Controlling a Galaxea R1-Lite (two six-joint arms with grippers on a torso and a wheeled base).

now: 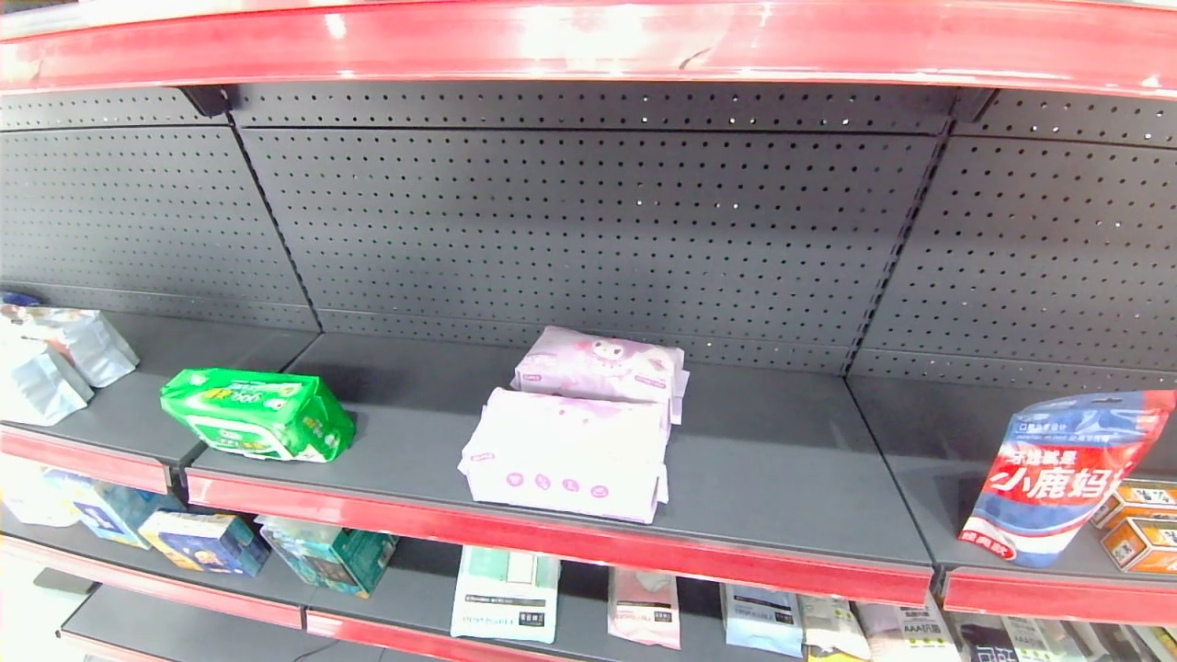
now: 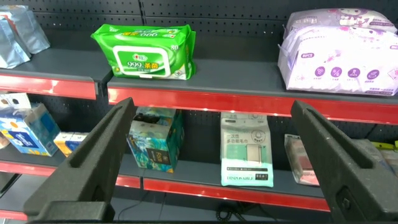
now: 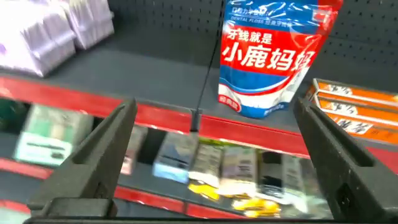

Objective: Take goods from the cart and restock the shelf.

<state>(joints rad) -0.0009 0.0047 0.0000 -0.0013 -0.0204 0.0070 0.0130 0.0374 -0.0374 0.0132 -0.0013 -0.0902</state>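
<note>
Left wrist view: L hand point(image 2: 212, 107) released, fingers point(image 2: 93, 168) spread wide, nothing btwn them. It sits apart from the shelf point(image 2: 236, 81), in front of its red edge. On the shelf beyond one finger lies a green wipes pack point(image 2: 143, 51); beyond the other finger, the pink tissue packs point(image 2: 339, 62). Seen btwn the fingers, a teal box point(image 2: 155, 140) and a white-green pouch point(image 2: 247, 149) stand on the lower shelf point(image 2: 199, 185).

R hand point(image 3: 216, 107) is also released and empty, clear of the shelf edge. A blue-red pouch point(image 3: 273, 56) stands upright beyond it, w/ orange boxes point(image 3: 354, 106) just beside the pouch.

Head view:
- green pack at lower left of frame, near the front edge
- two pink packs at centre, one right behind the other
- blue-red pouch at right edge
- silver bags point(image 1: 55, 359) at far left
</note>
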